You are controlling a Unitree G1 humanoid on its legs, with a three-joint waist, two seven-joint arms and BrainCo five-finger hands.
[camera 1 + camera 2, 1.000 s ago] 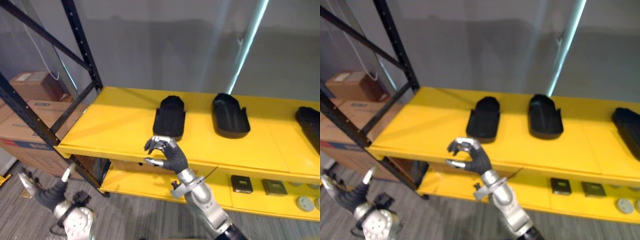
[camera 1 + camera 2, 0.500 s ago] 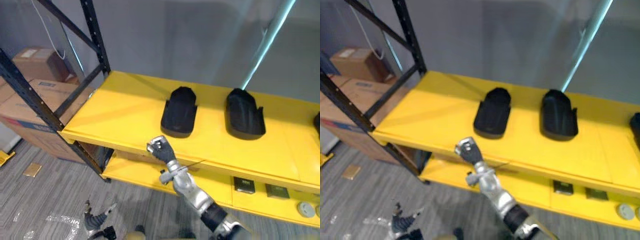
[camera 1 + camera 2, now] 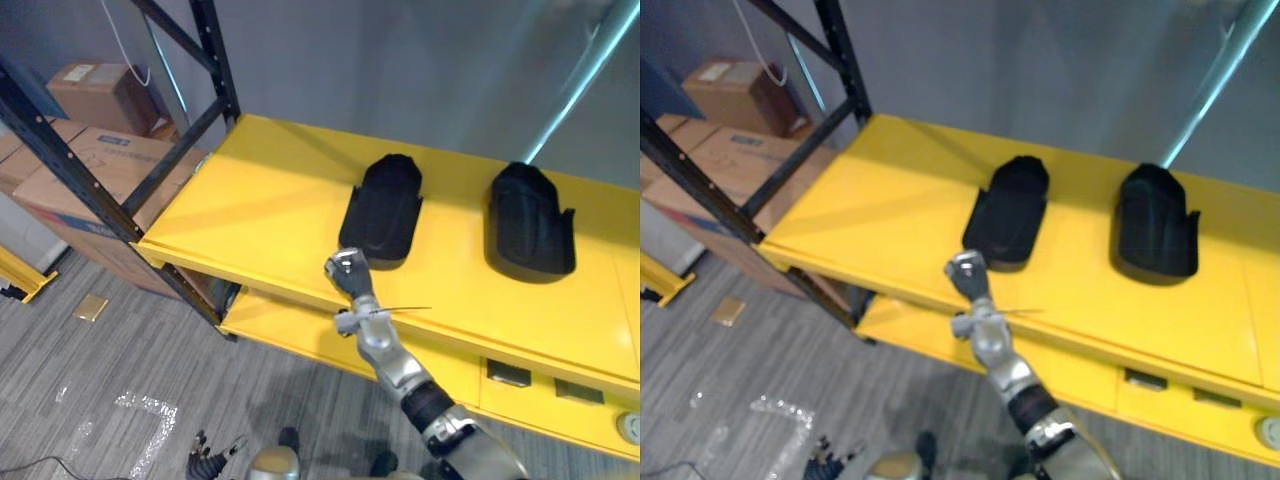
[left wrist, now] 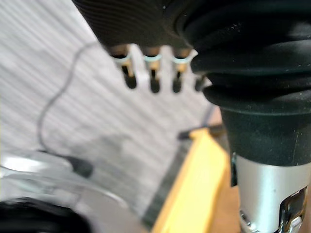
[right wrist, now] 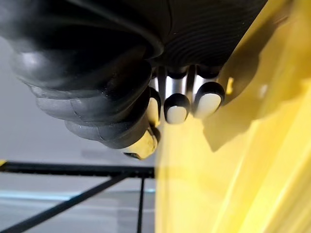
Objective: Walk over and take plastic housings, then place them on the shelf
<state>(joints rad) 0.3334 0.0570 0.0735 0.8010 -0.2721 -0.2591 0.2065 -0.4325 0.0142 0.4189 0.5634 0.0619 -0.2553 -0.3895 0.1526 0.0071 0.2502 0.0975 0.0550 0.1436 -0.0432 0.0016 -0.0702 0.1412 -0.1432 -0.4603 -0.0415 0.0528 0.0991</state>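
Two plastic housings lie on the yellow shelf, right hand at its front edge.

You have bare yellow shelf left of the left housing, and a clear strip between it and the right housing. Obstacles: black rack post and slanted brace at the shelf's left end.

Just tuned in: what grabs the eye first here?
The bright yellow shelf, carrying the left housing and right housing, both black, side by side. In front of its edge, by the left housing, the right hand is raised with fingers curled, empty.
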